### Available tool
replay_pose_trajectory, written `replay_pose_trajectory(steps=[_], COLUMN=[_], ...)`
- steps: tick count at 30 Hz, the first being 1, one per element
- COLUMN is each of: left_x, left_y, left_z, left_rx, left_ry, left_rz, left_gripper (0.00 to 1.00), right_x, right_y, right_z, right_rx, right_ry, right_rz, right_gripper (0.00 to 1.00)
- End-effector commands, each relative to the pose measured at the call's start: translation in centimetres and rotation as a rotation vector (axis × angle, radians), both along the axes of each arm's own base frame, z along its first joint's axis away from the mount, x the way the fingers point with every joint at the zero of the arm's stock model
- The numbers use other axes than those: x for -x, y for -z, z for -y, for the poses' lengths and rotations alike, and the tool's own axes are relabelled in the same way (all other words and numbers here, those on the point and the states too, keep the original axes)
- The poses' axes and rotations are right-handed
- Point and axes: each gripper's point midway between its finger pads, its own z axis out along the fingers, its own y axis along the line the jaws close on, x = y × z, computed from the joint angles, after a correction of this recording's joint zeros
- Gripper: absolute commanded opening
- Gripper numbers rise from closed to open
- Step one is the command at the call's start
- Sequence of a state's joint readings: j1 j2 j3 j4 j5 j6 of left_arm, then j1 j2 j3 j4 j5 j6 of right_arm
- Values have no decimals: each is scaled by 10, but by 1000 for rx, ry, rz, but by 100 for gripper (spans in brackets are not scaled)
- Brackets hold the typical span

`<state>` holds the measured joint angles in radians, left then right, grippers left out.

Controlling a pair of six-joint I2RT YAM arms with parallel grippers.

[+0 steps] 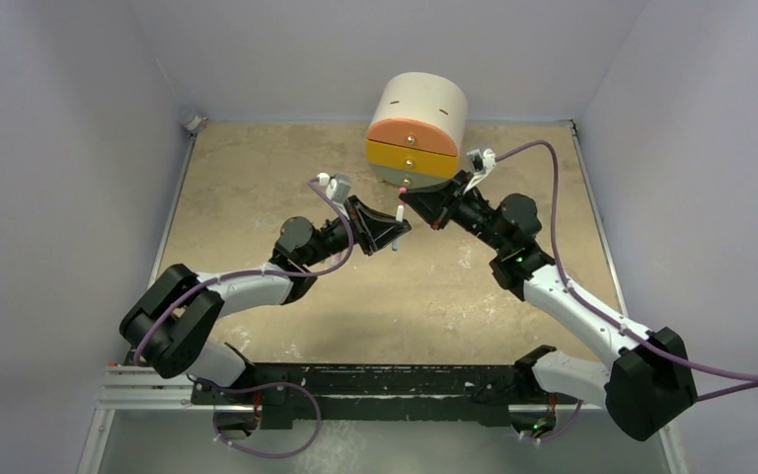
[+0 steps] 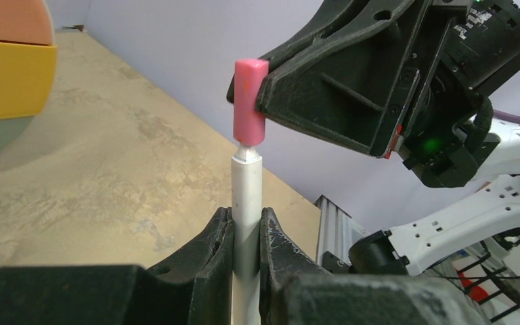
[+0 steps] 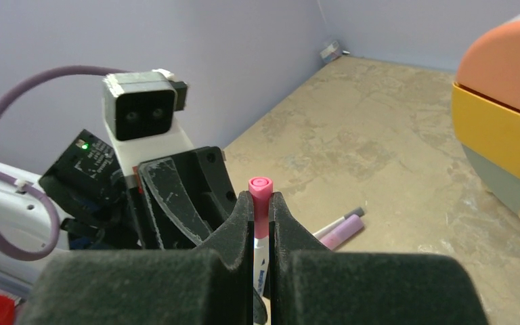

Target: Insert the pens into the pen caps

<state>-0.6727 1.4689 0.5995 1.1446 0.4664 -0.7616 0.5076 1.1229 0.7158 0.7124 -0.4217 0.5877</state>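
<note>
My left gripper [image 2: 246, 213] is shut on the white barrel of a pen [image 2: 247, 186] that stands upright between its jaws. A reddish-pink pen cap [image 2: 250, 101] sits right on the pen's tip, with only the very tip inside it. My right gripper [image 3: 261, 200] is shut on that pen cap [image 3: 260, 189], and the white barrel [image 3: 260, 261] shows below it between the jaws. In the top view the left gripper [image 1: 393, 231] and right gripper [image 1: 415, 199] meet tip to tip above the table's middle. Two capped pens [image 3: 342, 225], one with a grey cap and one with a purple cap, lie on the table beyond.
A rounded drawer unit [image 1: 416, 128] with orange, yellow and grey fronts stands at the back of the table, just behind the grippers; it also shows in the left wrist view [image 2: 7, 68] and the right wrist view [image 3: 508, 122]. Pale walls enclose the table.
</note>
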Motion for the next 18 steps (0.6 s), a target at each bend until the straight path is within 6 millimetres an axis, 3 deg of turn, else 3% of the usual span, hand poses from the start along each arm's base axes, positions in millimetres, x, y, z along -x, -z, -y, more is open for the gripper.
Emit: replay_pose_trajectory(steps=[1,9,18], left_x=[-23,-32,-55], left_y=[-30,-45,-40], left_z=[-4,-5,-10], left_rx=[13,33,-1], left_ry=[-105,-147,-263], left_rz=[89,117,115], left_gripper=[0,0,0], right_x=[-2,-1,1], right_y=[9,19,29], right_z=[1,2,-6], right_rx=[-9,-6,4], right_ry=[13,30,29], right_rz=[-42,-69,-133], right_gripper=[0,0,0])
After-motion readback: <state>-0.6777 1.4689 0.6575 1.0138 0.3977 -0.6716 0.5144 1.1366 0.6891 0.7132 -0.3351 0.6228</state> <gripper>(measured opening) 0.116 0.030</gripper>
